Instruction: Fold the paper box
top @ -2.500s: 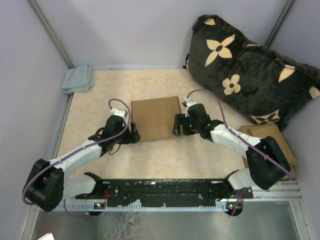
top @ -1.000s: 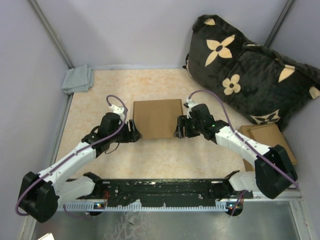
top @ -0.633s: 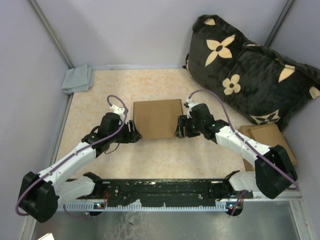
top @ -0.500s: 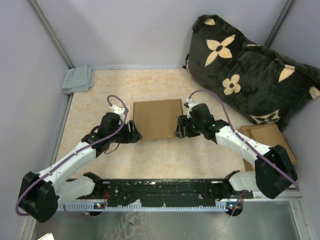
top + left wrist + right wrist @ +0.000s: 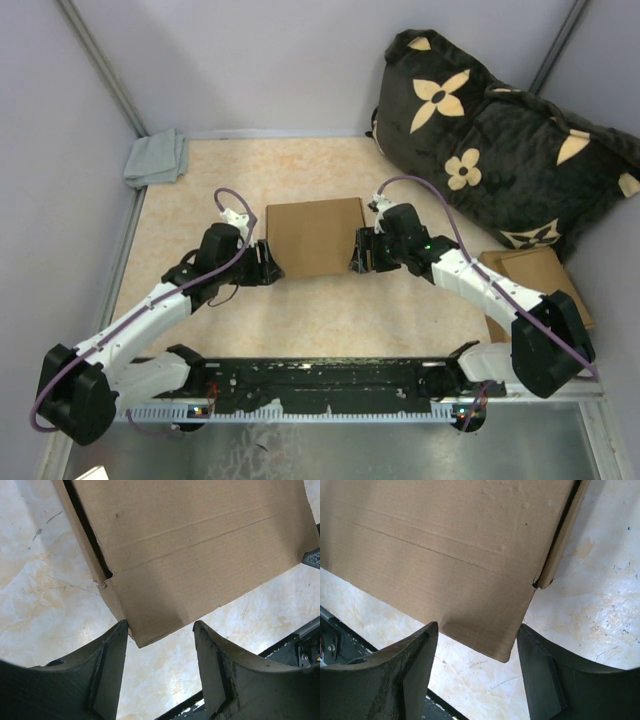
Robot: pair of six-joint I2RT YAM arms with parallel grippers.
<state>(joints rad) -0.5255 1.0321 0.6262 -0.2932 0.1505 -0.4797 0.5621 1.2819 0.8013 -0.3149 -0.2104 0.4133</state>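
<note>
Beige table (image 5: 330, 312) carries the paper box (image 5: 313, 236), grey cloth (image 5: 157, 158), cushion (image 5: 500, 140) and cardboard pile (image 5: 548, 272).

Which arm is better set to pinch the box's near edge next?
Right, marginally: a corner of the paper box sits deeper inside the open right gripper than inside the open left gripper.

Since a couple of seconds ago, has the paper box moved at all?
Yes, slightly: the paper box has edged right, toward the black pillow, away from the grey cloth.

Box squared up
The paper box (image 5: 315, 237) lies slightly further right at centre frame; left arm (image 5: 150, 310) and right arm (image 5: 470, 280) reach farther up.
</note>
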